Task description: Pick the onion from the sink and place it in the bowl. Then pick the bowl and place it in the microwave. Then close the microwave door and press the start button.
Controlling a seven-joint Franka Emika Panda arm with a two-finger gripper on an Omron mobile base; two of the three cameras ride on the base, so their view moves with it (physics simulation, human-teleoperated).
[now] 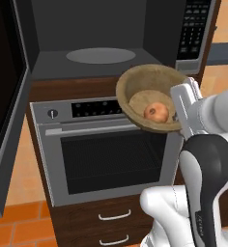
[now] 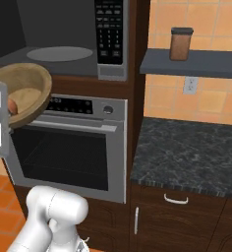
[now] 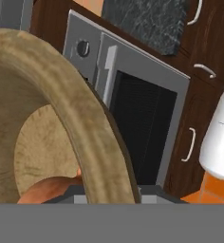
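The wide, shallow, light brown wooden bowl [image 1: 149, 96] is off any surface, carried tilted in the air in front of the steel oven with the glass window [image 1: 108, 147], just below and to the right of the open cavity of the large black and dark-grey microwave [image 1: 101, 38]. The small round orange-tan onion [image 1: 157, 113] lies inside the bowl, low against its near wall, so the first step looks done. The gripper [image 1: 183, 113] is clamped on the bowl's thick rim at the right side; in the hand view the rim runs straight down between the finger tips. The wide dark-grey microwave door [image 1: 7, 106] stands swung open at the far left. The round grey turntable plate [image 1: 100, 55] inside is bare. Left, as I judge it: lift the bowl into the cavity and set it down, shut the door, and press start on the keypad panel [image 2: 109, 32]
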